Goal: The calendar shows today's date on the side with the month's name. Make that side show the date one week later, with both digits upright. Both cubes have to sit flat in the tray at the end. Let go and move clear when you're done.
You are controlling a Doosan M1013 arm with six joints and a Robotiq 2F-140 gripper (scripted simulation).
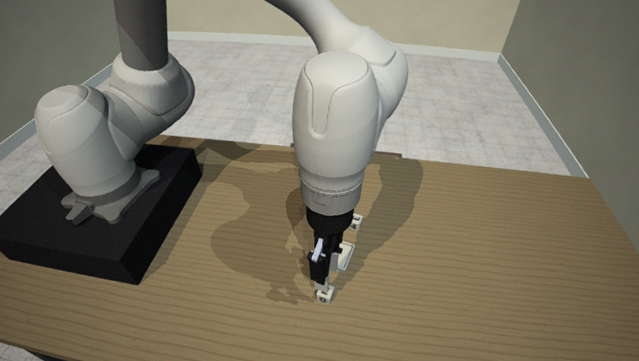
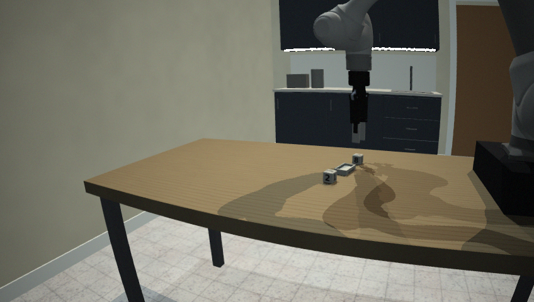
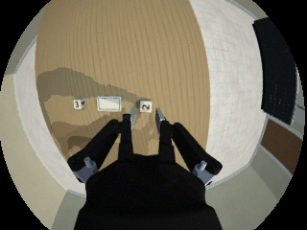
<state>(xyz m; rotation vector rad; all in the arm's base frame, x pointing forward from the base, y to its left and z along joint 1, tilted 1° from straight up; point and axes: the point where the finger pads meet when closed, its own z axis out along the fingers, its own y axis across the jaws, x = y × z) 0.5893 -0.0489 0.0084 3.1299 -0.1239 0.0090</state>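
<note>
Hand raised above the desk, both cubes outside the tray

Top view: you see the hand (image 1: 323,283) pointing straight down over the desk (image 1: 484,274), fingers part-way apart with nothing between them; the tray (image 1: 345,256) lies just behind it, one cube (image 1: 324,296) sits at the near end of the tray and another cube (image 1: 356,221) shows at the far end, half hidden by the wrist. Exterior view: your hand (image 2: 357,137) hangs well above the desk (image 2: 225,175); the cube marked 8 (image 2: 357,158) stands just beyond the tray (image 2: 345,168), the cube marked 2 (image 2: 329,176) just in front. Wrist view: the fingers frame one cube (image 3: 145,106) far below; tray (image 3: 109,103) and second cube (image 3: 80,103) lie to its left, in a row
</note>
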